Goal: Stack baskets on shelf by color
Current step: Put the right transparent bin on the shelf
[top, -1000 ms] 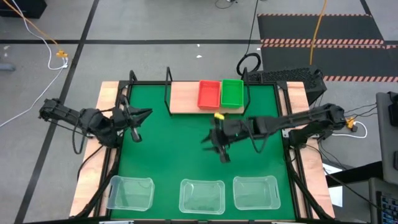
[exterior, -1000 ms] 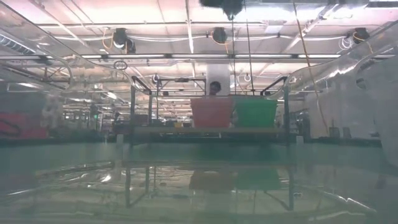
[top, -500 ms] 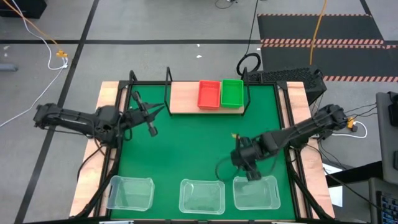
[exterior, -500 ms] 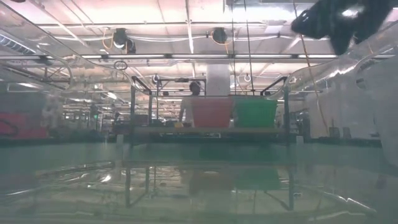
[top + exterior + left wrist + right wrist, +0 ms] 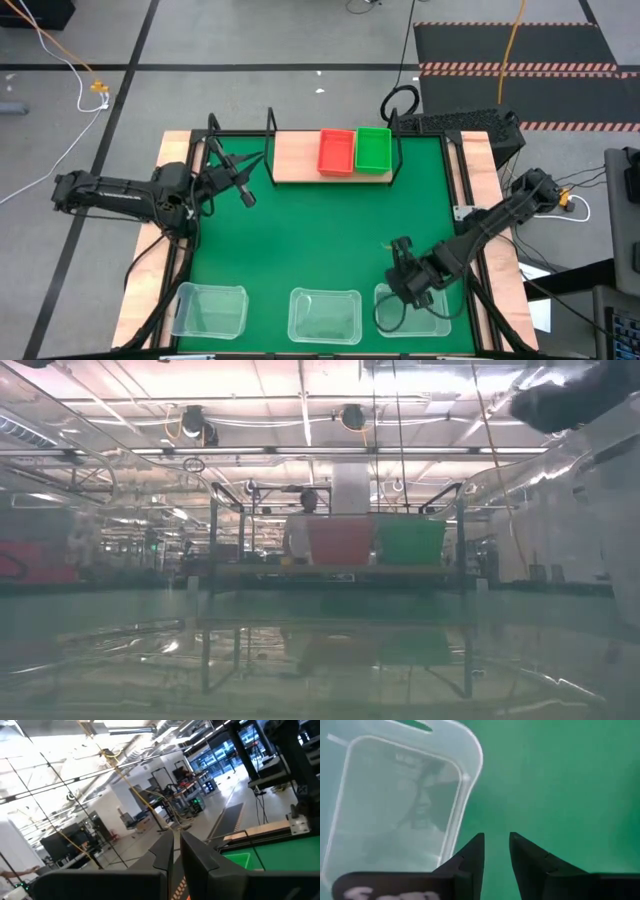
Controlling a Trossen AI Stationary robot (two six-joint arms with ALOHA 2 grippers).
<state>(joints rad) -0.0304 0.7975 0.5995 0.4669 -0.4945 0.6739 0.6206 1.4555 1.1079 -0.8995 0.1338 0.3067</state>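
Right gripper (image 5: 409, 290) is covering part of the rim of the right-hand clear basket (image 5: 425, 315). In the right wrist view that basket is running off the edge. In the low view, near clear baskets are blurring the shelf (image 5: 335, 571) legs.

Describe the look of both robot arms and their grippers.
Both arms are dark, slim and jointed, with black cables looping beside them. The left gripper and right gripper each end in two black, flat, wedge-shaped fingers. Faint white lettering marks the right wrist's housing.
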